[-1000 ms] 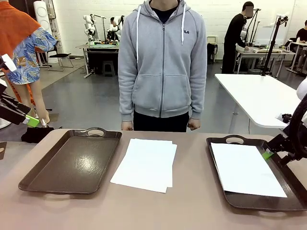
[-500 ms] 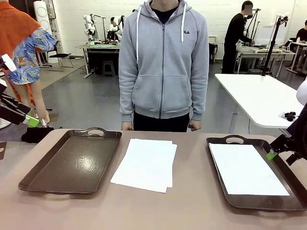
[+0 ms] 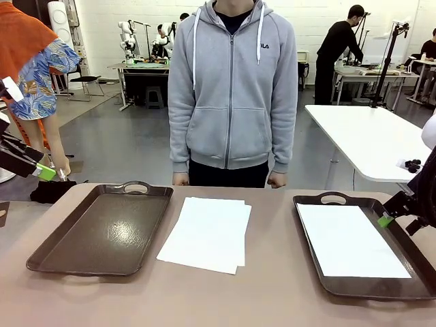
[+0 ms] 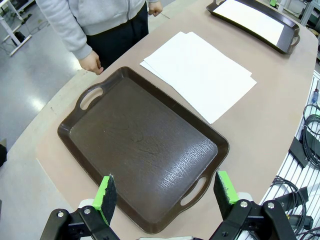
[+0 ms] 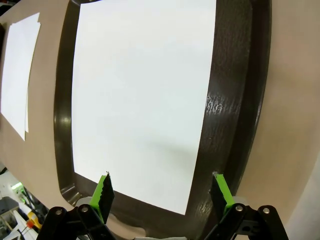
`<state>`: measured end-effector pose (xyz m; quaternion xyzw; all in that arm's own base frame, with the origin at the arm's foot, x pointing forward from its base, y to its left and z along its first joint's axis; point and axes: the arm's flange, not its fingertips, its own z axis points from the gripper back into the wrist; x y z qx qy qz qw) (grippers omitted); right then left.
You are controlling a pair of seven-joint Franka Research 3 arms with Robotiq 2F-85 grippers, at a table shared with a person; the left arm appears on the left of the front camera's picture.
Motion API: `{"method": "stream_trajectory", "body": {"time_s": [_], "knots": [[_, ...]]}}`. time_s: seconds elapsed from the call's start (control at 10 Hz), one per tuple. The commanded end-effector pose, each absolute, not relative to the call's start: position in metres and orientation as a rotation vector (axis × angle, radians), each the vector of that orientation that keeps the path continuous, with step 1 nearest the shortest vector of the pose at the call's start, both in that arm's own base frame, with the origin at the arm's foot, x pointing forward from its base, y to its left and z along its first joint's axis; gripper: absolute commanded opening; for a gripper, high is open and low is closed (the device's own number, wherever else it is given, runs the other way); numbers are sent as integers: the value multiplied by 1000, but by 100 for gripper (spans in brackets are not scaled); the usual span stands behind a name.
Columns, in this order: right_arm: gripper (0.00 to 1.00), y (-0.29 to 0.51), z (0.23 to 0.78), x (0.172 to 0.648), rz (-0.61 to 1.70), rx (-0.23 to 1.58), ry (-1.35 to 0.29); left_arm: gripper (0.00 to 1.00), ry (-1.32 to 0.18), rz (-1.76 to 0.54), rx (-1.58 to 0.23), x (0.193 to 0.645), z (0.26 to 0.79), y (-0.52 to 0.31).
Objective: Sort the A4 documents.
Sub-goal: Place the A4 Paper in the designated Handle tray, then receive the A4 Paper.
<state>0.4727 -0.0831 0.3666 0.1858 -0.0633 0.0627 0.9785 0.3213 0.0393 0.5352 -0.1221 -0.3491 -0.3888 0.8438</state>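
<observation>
A loose stack of A4 documents [image 3: 208, 231] [image 4: 200, 72] [image 5: 17, 70] lies on the table between two brown trays. One white sheet [image 3: 351, 240] [image 5: 140, 100] [image 4: 252, 19] lies flat in the right tray [image 3: 310, 252] [image 5: 235, 100]. The left tray [image 3: 102, 228] [image 4: 140, 145] holds nothing. My right gripper [image 3: 385, 220] [image 5: 162, 192] hovers open over that tray's right rim, just above the sheet's edge and holding nothing. Open as well, my left gripper [image 3: 42, 172] [image 4: 166, 192] hangs high off the table's left end, above the left tray's near end.
A person in a grey hoodie stands at the far edge, both hands [image 3: 180, 178] [image 3: 276, 179] down by the table. Cables [image 4: 310, 125] run beside the table on my side. Bare tabletop [image 3: 225, 293] lies in front of the stack.
The sheet in the right tray has gone from skewed to lying square. My right gripper has drawn back slightly to the right. The left arm has not moved.
</observation>
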Motion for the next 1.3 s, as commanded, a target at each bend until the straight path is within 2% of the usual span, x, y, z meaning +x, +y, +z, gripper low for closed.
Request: {"method": "stream_trajectory", "body": {"time_s": [0.0, 1.2], "knots": [[100, -84, 367, 473, 133, 365, -126, 100, -740, -820, -268, 322, 534, 40], [100, -84, 367, 473, 133, 365, -126, 100, -740, -820, -268, 322, 534, 40]]}}
